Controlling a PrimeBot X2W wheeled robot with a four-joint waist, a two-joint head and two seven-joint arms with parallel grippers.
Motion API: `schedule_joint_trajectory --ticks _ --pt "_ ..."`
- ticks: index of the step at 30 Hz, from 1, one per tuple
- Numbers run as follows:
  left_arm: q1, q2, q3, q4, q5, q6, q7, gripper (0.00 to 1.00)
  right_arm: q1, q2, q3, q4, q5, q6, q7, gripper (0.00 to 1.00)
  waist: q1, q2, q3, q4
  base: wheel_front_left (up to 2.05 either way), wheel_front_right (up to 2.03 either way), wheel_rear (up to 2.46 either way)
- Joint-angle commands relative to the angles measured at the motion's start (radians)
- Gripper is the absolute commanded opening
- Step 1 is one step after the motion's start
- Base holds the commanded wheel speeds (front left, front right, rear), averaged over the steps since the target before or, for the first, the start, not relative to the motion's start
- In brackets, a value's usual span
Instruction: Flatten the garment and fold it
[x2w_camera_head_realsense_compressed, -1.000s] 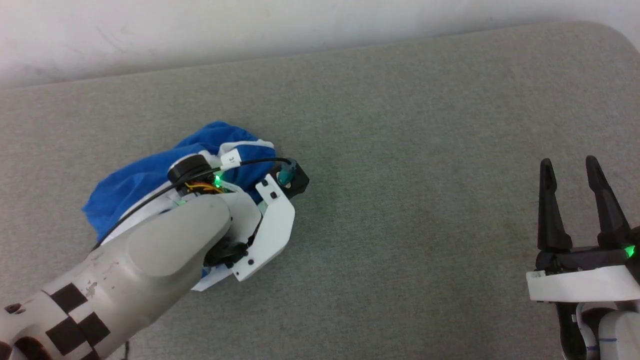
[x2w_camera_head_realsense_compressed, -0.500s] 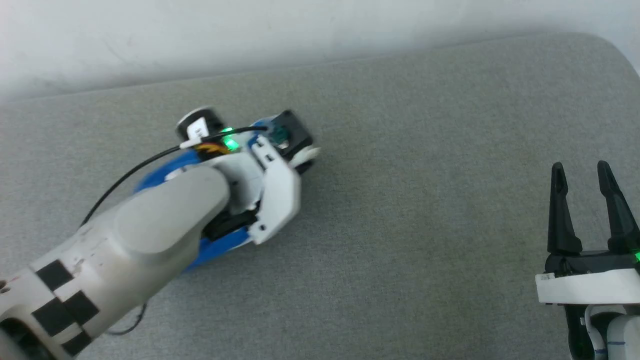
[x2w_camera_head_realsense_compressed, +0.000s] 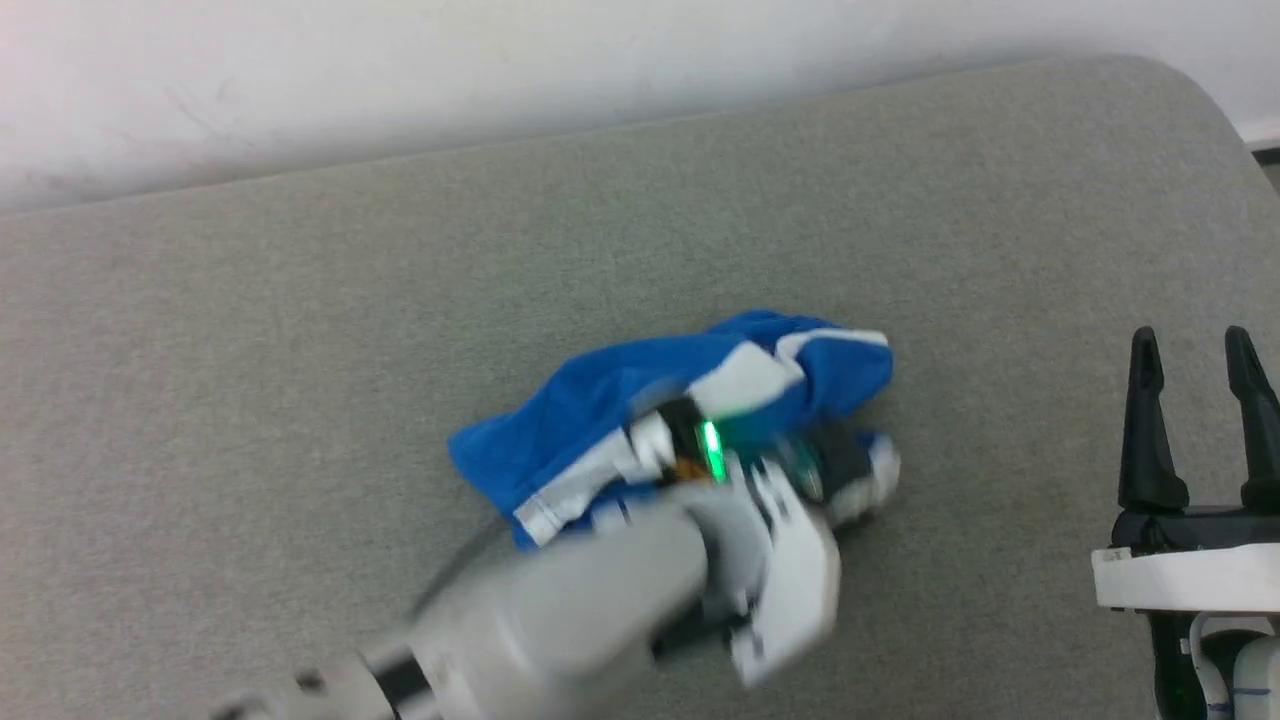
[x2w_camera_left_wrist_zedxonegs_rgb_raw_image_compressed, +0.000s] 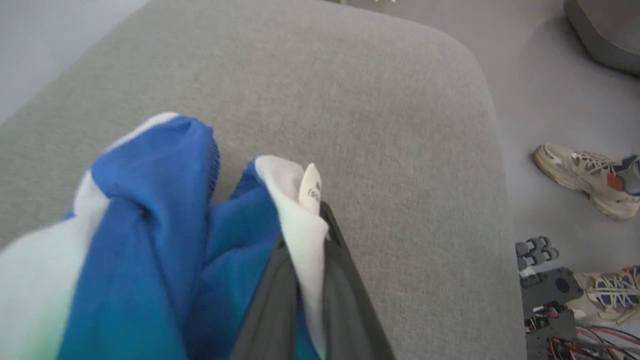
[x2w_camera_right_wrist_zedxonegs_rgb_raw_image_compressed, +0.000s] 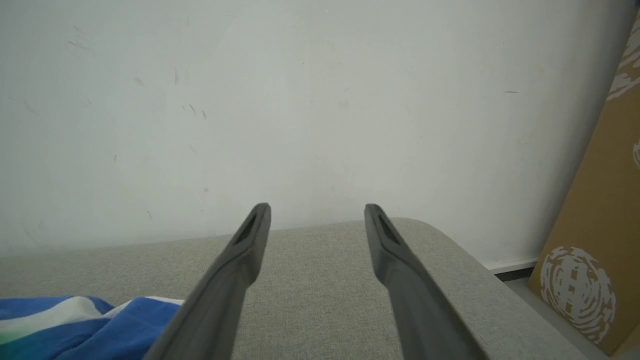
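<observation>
The left gripper (x2w_camera_left_wrist_zedxonegs_rgb_raw_image_compressed: 311, 235) is clamped on a white trim band of the garment (x2w_camera_left_wrist_zedxonegs_rgb_raw_image_compressed: 150, 240). In the left wrist view the blue fabric bunches from the dark fingers out toward nine and ten o'clock, and a small white tag (x2w_camera_left_wrist_zedxonegs_rgb_raw_image_compressed: 310, 184) stands at twelve o'clock, just past the fingertips. In the head view the crumpled garment lies near the middle of the grey padded table (x2w_camera_head_realsense_compressed: 300, 350), with the blurred left wrist over its five o'clock edge. The right gripper (x2w_camera_head_realsense_compressed: 1190, 340) hovers with its fingers apart and empty, well apart from the garment, which sits at its nine o'clock.
</observation>
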Motion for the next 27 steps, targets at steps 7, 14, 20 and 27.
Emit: schedule_joint_trajectory --ticks 7,14,20,27 --pt "0.196 -0.021 -0.004 -0.038 0.127 0.001 0.168 0.84 -0.01 0.002 -0.002 0.004 -0.015 -0.002 -0.005 1.0 0.0 0.0 0.002 -0.012 0.0 0.0 0.0" --pt "0.115 0.001 -0.004 -0.037 0.103 0.001 -0.08 1.0 0.031 0.002 -0.005 0.004 -0.042 -0.002 -0.005 1.0 0.0 0.0 -0.099 0.04 0.0 0.0 0.0" --pt "0.004 0.079 0.025 -0.1 0.078 0.0 -0.132 1.0 0.063 0.002 0.004 0.001 -0.046 -0.002 -0.005 1.0 0.0 0.0 -0.15 0.066 0.0 0.0 0.0" --pt "-0.11 0.179 0.022 -0.113 0.059 0.0 -0.027 1.0 0.073 0.002 0.026 -0.001 -0.04 -0.002 -0.005 1.0 0.0 0.0 -0.15 0.051 0.0 0.0 0.0"
